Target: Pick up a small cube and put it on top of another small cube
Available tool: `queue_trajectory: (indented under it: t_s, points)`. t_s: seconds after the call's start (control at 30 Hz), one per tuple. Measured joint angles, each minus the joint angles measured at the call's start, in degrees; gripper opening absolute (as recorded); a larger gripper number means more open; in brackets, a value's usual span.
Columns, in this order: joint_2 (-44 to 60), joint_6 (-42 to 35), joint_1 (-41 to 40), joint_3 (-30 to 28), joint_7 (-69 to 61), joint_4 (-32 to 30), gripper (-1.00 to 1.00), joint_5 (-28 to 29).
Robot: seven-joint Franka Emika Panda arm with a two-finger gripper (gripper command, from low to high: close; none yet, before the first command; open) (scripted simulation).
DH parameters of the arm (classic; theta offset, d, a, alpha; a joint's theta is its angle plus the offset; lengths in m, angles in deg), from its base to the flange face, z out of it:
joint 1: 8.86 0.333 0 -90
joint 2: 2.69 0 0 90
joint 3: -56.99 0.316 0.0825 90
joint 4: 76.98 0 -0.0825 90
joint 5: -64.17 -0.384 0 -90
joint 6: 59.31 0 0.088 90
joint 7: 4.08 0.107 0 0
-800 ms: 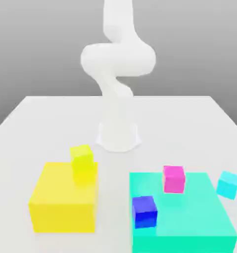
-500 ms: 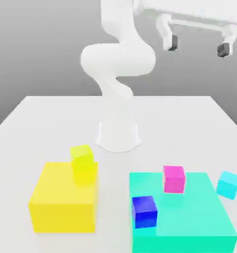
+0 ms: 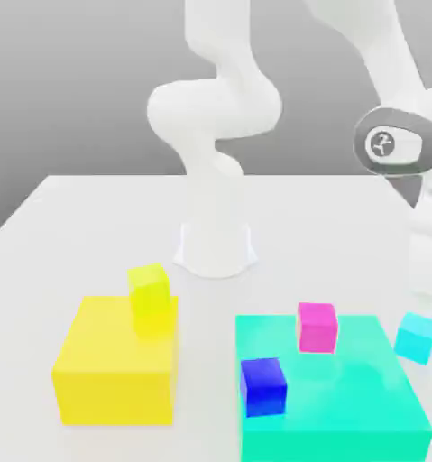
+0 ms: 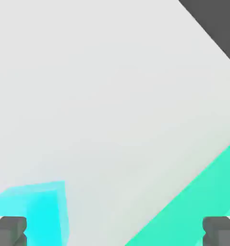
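The small light cyan cube rests on the white table at the exterior view's right, just beside the large turquoise-green block. My arm's wrist comes down right above and behind it. In the hand view my gripper is open wide, with its dark fingertips far apart. The cyan cube lies close to one fingertip, off-centre between the jaws, and nothing is held. A magenta small cube and a dark blue small cube stand on the turquoise-green block.
A large yellow block sits at the exterior view's left with a yellow-green small cube on its back corner. The robot's base stands mid-table. An edge of the turquoise-green block runs near the other fingertip.
The hand, which was high above the table with open fingers, has dropped down to the cyan cube at the exterior view's right. No cube has moved.
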Motion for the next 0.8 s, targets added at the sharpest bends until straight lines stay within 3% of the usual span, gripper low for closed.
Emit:
queue_trajectory:
  t_s: [0.23, 0.27, 0.5, 0.73, 0.8]
  points:
    - [12.1, 8.3, 8.5, -9.6, 8.5, 2.1, 0.0, 11.5]
    - [13.0, 9.0, 9.4, -10.8, 9.2, 2.3, -1.0, 12.5]
    - [12.9, 9.0, 9.4, -10.6, 9.2, 2.3, -1.0, 12.4]
    - [2.4, 1.6, 3.0, -1.4, -1.1, -0.1, -1.0, -0.2]
    - [0.6, -1.1, 1.4, -2.1, -1.5, 1.3, -1.0, -2.5]
